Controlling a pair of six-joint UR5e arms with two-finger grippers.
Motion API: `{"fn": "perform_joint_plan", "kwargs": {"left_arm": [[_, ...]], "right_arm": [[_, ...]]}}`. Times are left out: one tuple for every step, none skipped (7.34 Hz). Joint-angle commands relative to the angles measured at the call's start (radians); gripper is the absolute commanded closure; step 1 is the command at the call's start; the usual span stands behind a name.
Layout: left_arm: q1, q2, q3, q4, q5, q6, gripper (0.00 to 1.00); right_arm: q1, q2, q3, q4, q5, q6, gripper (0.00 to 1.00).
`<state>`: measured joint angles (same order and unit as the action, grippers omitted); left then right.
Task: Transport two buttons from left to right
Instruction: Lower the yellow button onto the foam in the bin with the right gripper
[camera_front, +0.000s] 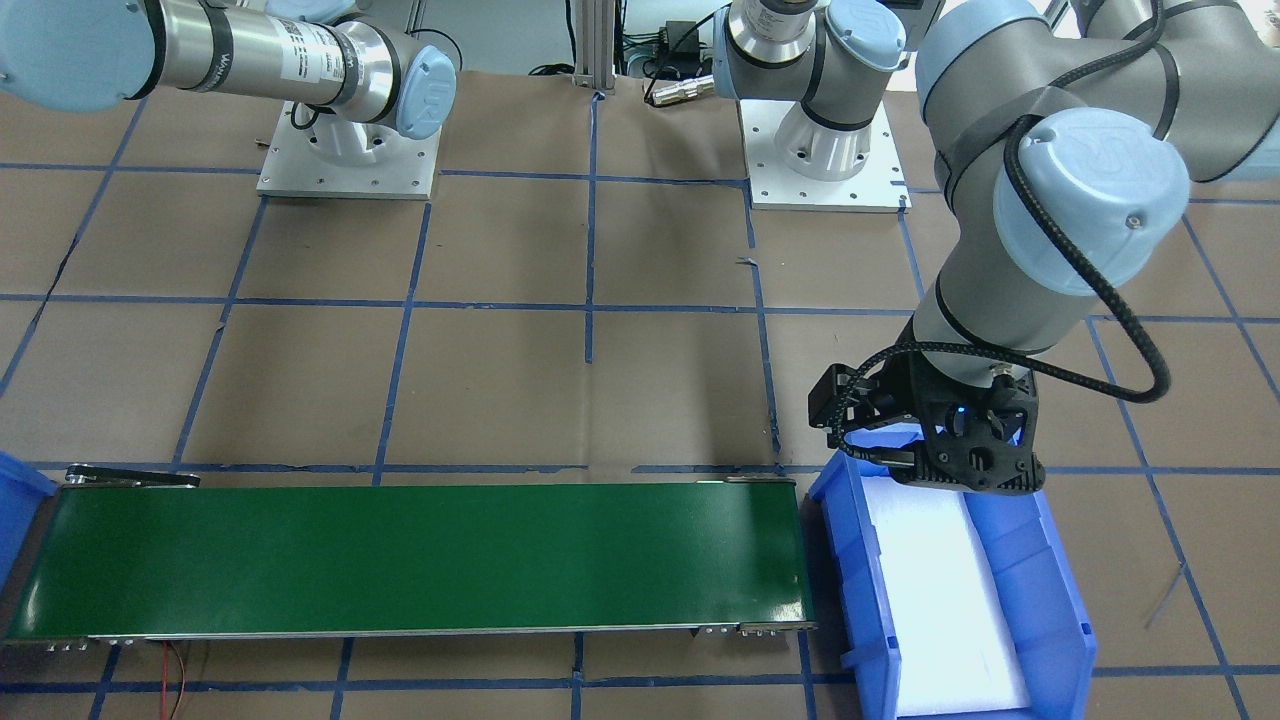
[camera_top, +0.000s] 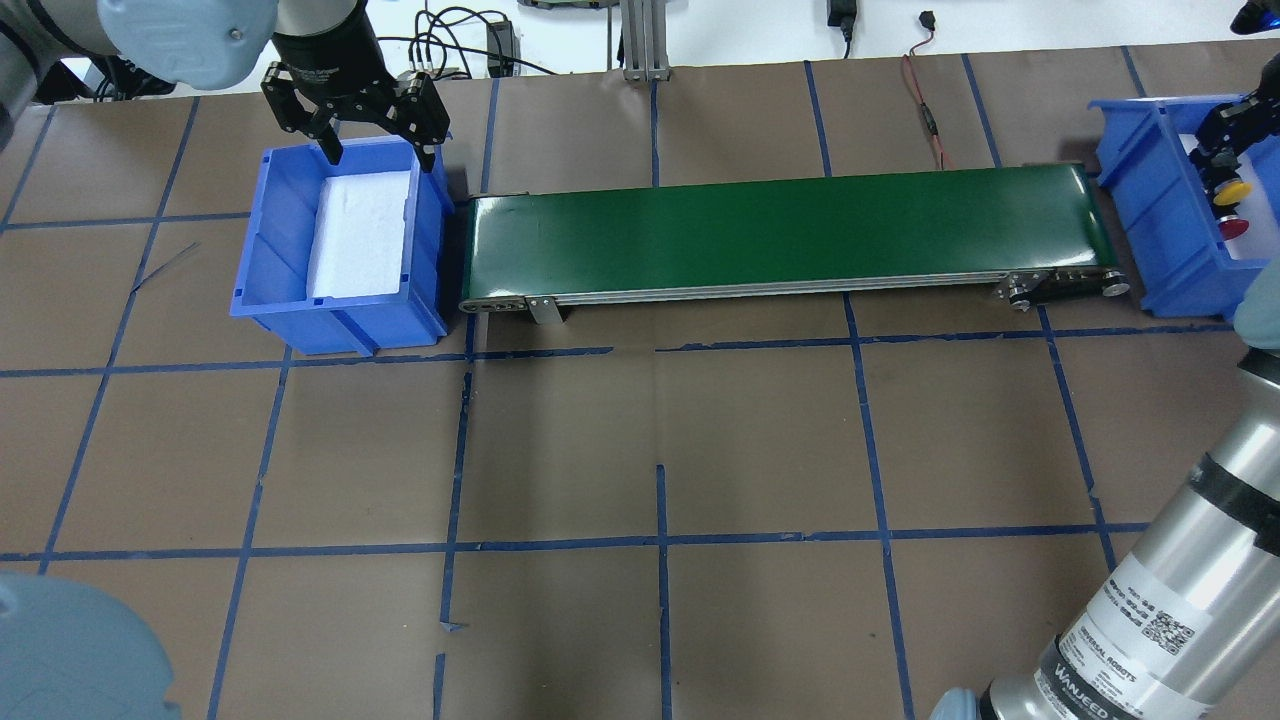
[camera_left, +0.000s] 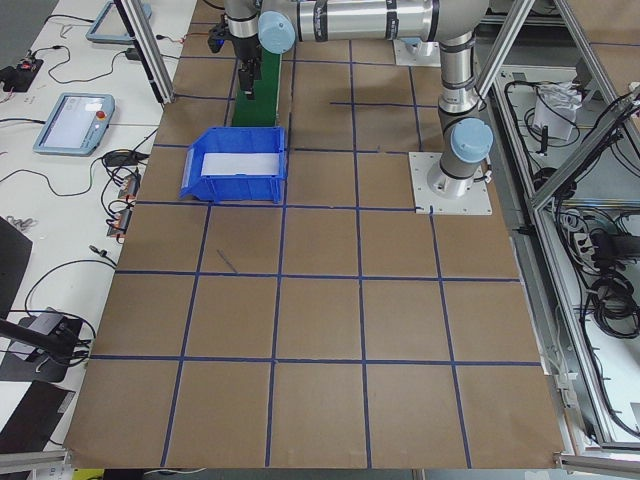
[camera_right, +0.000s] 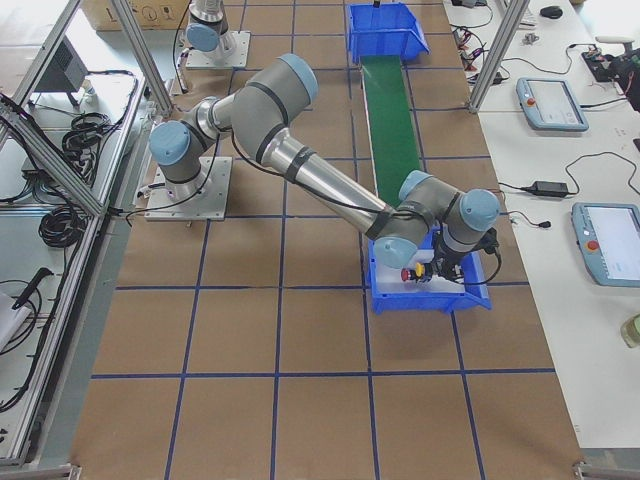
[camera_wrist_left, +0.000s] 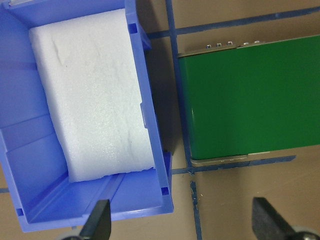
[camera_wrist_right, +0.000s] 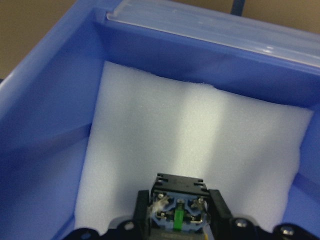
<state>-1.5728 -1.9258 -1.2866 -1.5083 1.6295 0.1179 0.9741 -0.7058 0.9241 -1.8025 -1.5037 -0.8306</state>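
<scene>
Brown table (camera_top: 760, 430) | right hand (camera_wrist_right: 179, 212) releases button (camera_wrist_right: 177, 192); left hand (camera_top: 380, 155) spread

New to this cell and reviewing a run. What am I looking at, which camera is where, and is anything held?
Two robot arms work at a taped table. One view faces the robot, one looks over its shoulders, two look from the table ends, and each wrist carries a camera. A green conveyor belt lies between two blue bins. The left gripper hangs open over the left bin, which holds only white foam. The right gripper is inside the right bin, letting go of what looks like a red and yellow button. The red part is its head.
</scene>
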Motion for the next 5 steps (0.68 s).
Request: {"fn": "perform_joint_plan", "kwargs": {"left_arm": [[0.005, 0.001, 0.007, 0.002, 0.001, 0.002, 0.0], [0.007, 0.001, 0.006, 0.002, 0.0, 0.002, 0.0], [0.004, 0.001, -0.005, 0.002, 0.001, 0.002, 0.0], [-0.004, 0.004, -0.016, 0.0, 0.003, 0.002, 0.0], [-0.007, 0.001, -0.017, 0.0, 0.001, 0.0, 0.0]], "right_arm": [[0.0, 0.0, -0.001, 0.0, -0.001, -0.001, 0.46], [0.0, -0.001, -0.001, 0.0, -0.001, -0.002, 0.44], [0.0, -0.001, -0.002, 0.006, -0.004, -0.002, 0.43], [0.0, -0.004, -0.004, 0.006, -0.004, -0.002, 0.43], [0.0, -0.006, -0.005, 0.006, -0.004, -0.004, 0.43]]}}
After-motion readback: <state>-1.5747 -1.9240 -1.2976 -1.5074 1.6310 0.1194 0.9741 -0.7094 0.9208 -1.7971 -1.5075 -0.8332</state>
